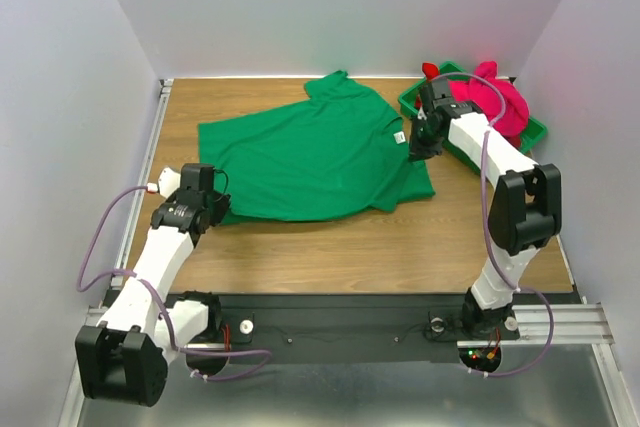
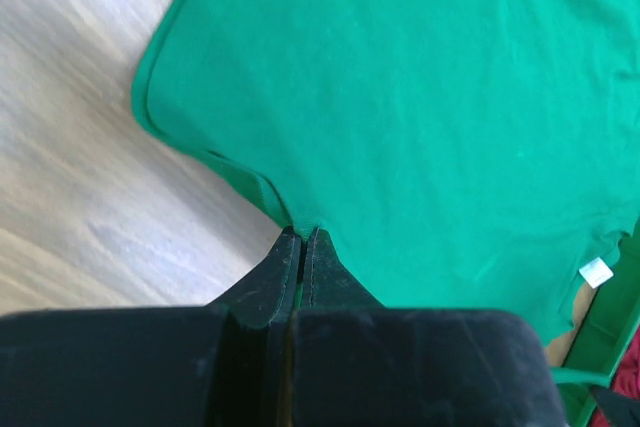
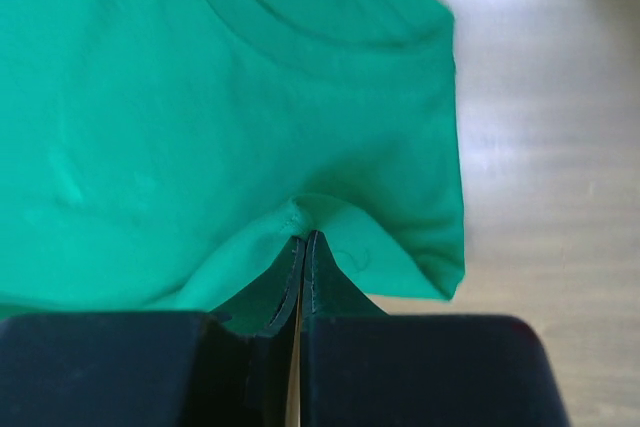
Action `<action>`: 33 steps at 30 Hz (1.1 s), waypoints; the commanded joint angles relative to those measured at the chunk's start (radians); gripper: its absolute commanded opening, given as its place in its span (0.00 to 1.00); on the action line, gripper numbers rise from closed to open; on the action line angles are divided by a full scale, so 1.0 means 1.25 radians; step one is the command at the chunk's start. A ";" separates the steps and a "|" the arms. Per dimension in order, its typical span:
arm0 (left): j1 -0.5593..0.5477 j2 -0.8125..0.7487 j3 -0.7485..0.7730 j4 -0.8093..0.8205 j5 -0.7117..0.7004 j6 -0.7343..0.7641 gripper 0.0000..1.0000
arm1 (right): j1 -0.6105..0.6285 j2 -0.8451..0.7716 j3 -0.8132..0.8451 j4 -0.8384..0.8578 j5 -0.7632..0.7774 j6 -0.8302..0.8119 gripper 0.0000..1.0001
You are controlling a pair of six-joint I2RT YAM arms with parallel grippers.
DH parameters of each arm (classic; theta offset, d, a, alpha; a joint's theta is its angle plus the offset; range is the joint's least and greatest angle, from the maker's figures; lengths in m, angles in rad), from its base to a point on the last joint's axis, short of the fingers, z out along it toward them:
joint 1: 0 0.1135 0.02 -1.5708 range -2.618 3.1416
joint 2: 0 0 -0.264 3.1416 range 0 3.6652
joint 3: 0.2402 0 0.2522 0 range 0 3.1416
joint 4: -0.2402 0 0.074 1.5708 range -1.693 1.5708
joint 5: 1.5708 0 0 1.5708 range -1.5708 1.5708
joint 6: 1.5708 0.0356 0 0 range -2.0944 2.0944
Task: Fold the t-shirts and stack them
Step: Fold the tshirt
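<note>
Overhead, the green t-shirt (image 1: 310, 152) lies spread across the wooden table (image 1: 400, 247), with the left gripper (image 1: 216, 209) at its near-left edge, the right gripper (image 1: 418, 153) at its right edge, and the pink t-shirt (image 1: 497, 99) heaped in the green bin (image 1: 536, 131) beyond. In the left wrist view the claw is clenched on the shirt's edge. In the right wrist view the other claw pinches fabric near the collar (image 3: 300, 27).

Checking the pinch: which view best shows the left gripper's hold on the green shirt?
Left wrist: the left gripper is shut on the green t-shirt edge. Top external shows only its body at the shirt's corner; right wrist misses it.
</note>
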 commanded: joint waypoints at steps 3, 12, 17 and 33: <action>0.055 0.034 -0.004 0.053 0.029 0.086 0.00 | -0.004 0.074 0.120 0.025 -0.017 -0.038 0.00; 0.116 0.078 -0.002 0.089 0.043 0.129 0.00 | -0.004 0.172 0.229 0.024 -0.052 -0.038 0.00; 0.145 0.137 0.022 0.105 0.056 0.155 0.00 | -0.004 0.213 0.290 0.023 -0.057 -0.034 0.00; 0.193 0.203 0.068 0.106 0.056 0.193 0.00 | 0.004 0.302 0.437 0.013 -0.088 -0.028 0.00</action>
